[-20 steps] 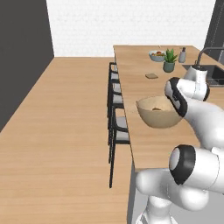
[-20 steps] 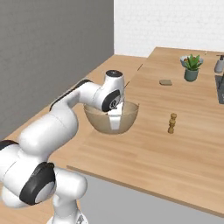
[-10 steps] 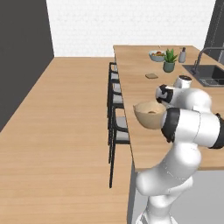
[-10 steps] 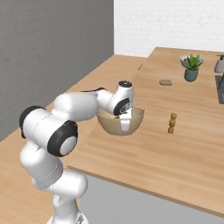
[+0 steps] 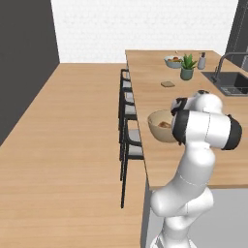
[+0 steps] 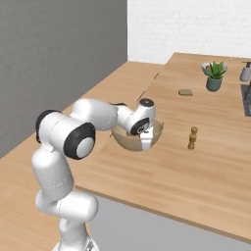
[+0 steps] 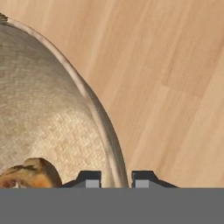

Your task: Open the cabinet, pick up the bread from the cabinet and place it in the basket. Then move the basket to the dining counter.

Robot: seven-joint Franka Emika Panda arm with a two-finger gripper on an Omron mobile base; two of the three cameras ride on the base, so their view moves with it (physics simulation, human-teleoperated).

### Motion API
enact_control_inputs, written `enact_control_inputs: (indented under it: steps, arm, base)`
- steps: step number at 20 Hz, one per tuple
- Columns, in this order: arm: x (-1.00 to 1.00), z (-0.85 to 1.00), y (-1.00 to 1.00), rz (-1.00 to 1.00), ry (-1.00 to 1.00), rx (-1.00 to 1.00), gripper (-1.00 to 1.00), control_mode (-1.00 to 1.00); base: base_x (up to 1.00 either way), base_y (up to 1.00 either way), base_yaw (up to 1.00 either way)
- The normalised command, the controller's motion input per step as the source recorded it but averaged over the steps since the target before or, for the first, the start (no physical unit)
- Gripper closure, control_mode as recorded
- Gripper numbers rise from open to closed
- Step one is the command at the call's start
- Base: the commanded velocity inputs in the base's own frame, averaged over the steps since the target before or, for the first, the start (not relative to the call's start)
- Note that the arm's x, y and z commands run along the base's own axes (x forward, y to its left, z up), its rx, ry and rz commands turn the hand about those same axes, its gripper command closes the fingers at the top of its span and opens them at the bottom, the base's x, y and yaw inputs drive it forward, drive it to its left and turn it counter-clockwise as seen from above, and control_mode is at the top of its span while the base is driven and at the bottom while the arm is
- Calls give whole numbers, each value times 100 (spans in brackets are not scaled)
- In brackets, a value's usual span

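Note:
The tan woven basket (image 5: 157,127) (image 6: 125,140) sits on the light-wood dining counter (image 5: 150,72) (image 6: 196,181), near the edge lined with dark stools (image 5: 127,111). The golden-brown bread (image 5: 164,124) (image 7: 28,175) lies inside it. My gripper (image 6: 145,143) (image 7: 117,179) is at the basket's near rim. In the hand view one finger is inside the woven wall (image 7: 52,109) and one outside, shut on the rim. The cabinet is out of view.
Farther along the counter are a potted plant (image 5: 187,65) (image 6: 214,76), a bowl (image 5: 173,60), a soap bottle (image 5: 202,60) and a small flat brown item (image 5: 167,84) (image 6: 185,91). A small wooden mill (image 6: 192,138) stands right of the basket. A sink (image 5: 232,82) lies at the far right.
The arm has risen, its elbow lifting from low at the near side of the counter. The basket has stayed in the gripper's hold, with the bread in it.

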Motion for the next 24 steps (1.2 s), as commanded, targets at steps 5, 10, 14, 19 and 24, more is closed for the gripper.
enact_control_inputs:
  steps: [5, 10, 14, 19, 24]
  arm:
    - [13, -47, 0, -1, -5, 0, 100, -100]
    - [3, -54, 12, -2, -6, 0, -100, -100]
    - [0, -1, 6, 0, 0, 0, -100, -100]
    - [-17, 30, 0, 0, 0, 0, -100, -100]
    - [-82, 90, 3, 19, -10, -11, -100, -100]
  base:
    - [0, 0, 0]
    - [0, 0, 0]
    - [0, 0, 0]
    - [0, 0, 0]
    - [0, 0, 0]
